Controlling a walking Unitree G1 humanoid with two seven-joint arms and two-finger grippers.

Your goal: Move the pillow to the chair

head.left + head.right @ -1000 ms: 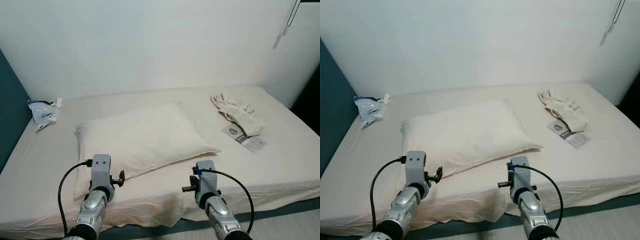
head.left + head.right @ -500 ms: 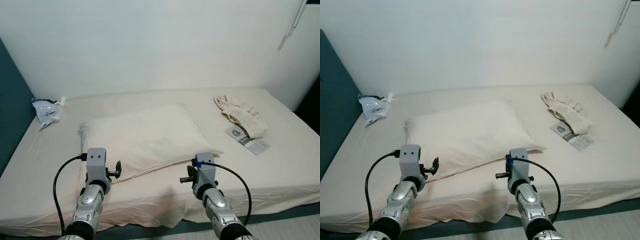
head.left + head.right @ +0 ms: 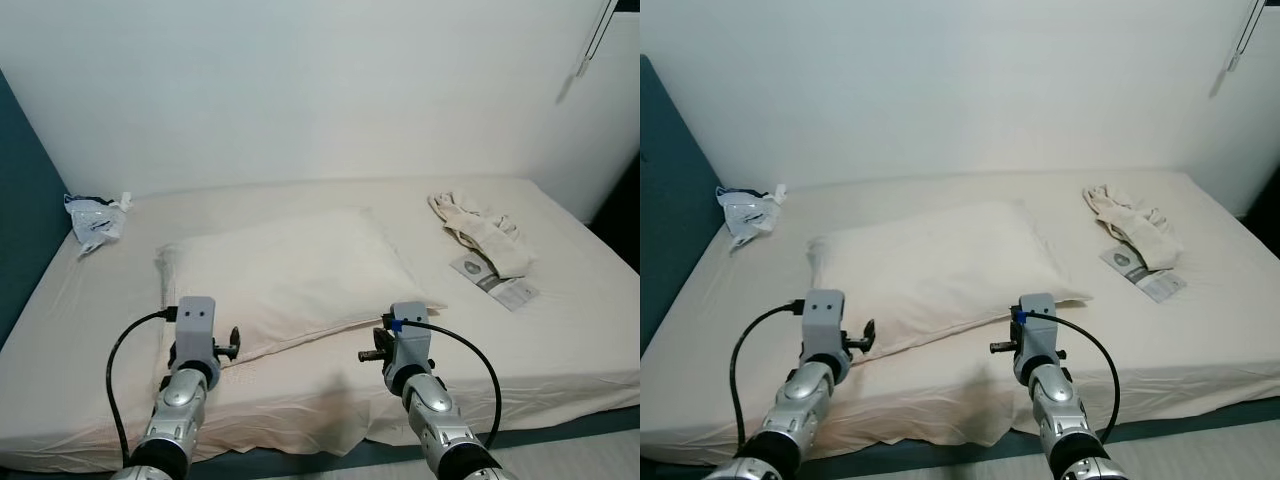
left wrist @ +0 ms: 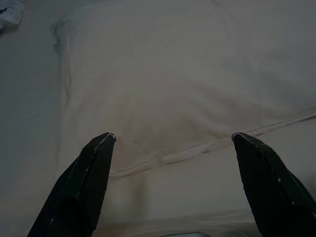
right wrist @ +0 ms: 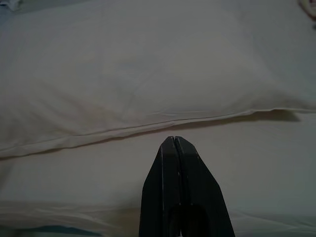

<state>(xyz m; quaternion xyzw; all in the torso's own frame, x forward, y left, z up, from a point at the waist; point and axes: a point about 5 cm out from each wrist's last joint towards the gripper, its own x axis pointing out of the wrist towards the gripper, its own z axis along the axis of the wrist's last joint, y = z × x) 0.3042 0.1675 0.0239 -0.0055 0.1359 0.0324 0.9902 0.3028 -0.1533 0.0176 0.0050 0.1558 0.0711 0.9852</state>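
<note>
- Cream sheet covers the bed, which spans nearly all I see, with a white wall behind it.
- I see the pillow lying flat on the bed, left of centre, just beyond both grippers.
- Pale cloth lies bunched at the far right, a leaflet just beside it.
- My left gripper hovers near the pillow's near edge, fingers spread wide.
- My right gripper hovers at the near edge too, fingers pressed together on nothing.
- A small crumpled bag sits far left.
</note>
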